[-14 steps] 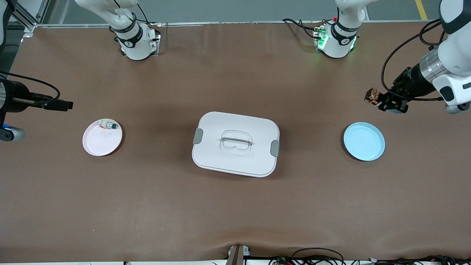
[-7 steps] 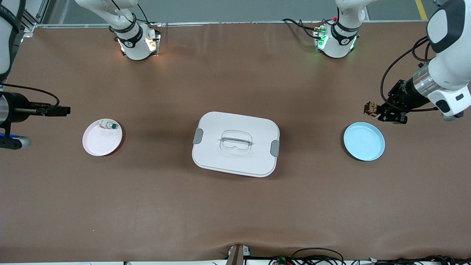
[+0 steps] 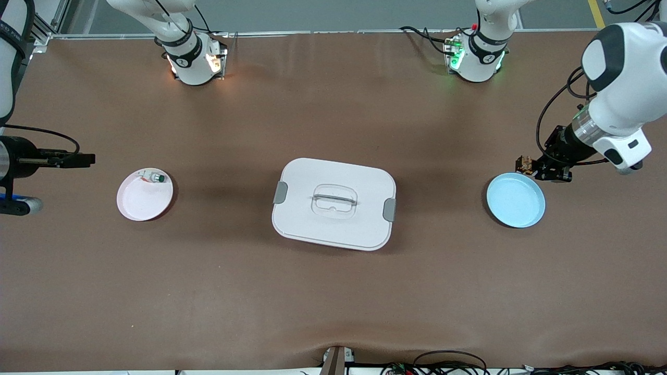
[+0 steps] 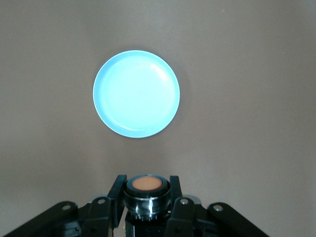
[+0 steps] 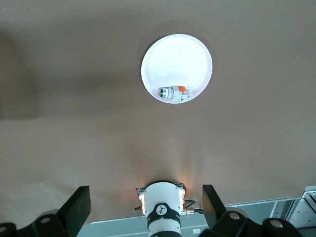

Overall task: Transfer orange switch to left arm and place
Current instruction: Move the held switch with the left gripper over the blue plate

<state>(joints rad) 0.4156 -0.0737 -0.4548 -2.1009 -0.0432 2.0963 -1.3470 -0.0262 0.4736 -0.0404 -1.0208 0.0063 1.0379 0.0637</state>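
Nearly done: the left gripper [image 3: 526, 165] clenches the orange switch [image 4: 146, 183] just beside the blue plate [image 3: 516, 200], past the box [image 3: 333, 203]; only the set-down remains; the right gripper [image 3: 83, 159] waits, fingers spread, near the white plate [image 3: 136, 204].

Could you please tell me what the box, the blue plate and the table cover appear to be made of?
Box: probably moulded plastic, matte white, with rounded corners, grey latches and a clear recessed handle.
Blue plate: likely plastic or melamine, smooth pale blue with a soft sheen in the left wrist view.
Table cover: looks like matte brown paper or vinyl sheet, with faint creases.
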